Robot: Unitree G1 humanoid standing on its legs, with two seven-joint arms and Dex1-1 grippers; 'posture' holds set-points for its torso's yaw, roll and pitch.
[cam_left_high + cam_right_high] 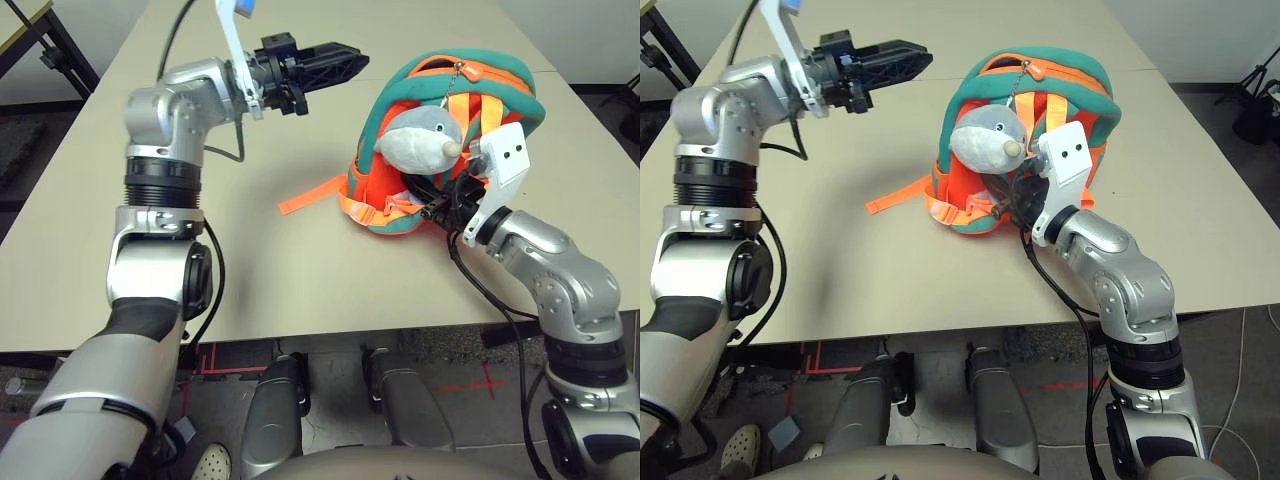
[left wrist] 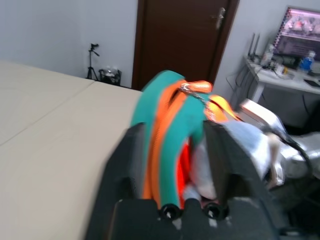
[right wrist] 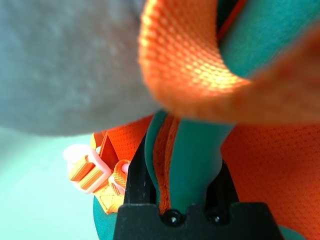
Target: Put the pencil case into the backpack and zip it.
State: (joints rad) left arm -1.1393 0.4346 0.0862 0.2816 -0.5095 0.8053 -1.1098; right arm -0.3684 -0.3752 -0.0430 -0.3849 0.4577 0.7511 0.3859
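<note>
Nearest, beyond the desk's near edge: floor (image 1: 320, 425) with red tape (image 1: 235, 370) and a light clog (image 1: 212, 463). Over that edge, the silver left arm (image 1: 150, 270) on the left and the right arm (image 1: 575, 290) on the right, both reaching in above the desk (image 1: 270, 300). Black cables (image 1: 485, 290) looping from the right arm across the near right part, in the way of any low move there. Between the left arm and the backpack (image 1: 395, 110), a wide bare stretch of desk, good room for moving, with only the loose orange strap (image 1: 312, 195) sticking out into it. Right hand (image 3: 177, 175) narrow, at the backpack's lower part, holding a teal edge with an orange zip strip between the fingers. Close beside, an orange buckle strap (image 1: 370, 213). Just above the right hand, the plush animal (image 1: 415, 145), hanging by a chain (image 1: 450, 85) against the front and blocking the way in from that side. Backpack upright but leaning, on the right half of the desk, with bare surface to its right. Left hand (image 1: 345, 62) partly open, empty, above the desk, to the left of the backpack's top and apart from it. Farther off, a seam across the desk, then a tripod (image 2: 91, 60), a brown door (image 2: 180, 40) and a side table (image 2: 280, 80) with a screen (image 2: 300, 30).
</note>
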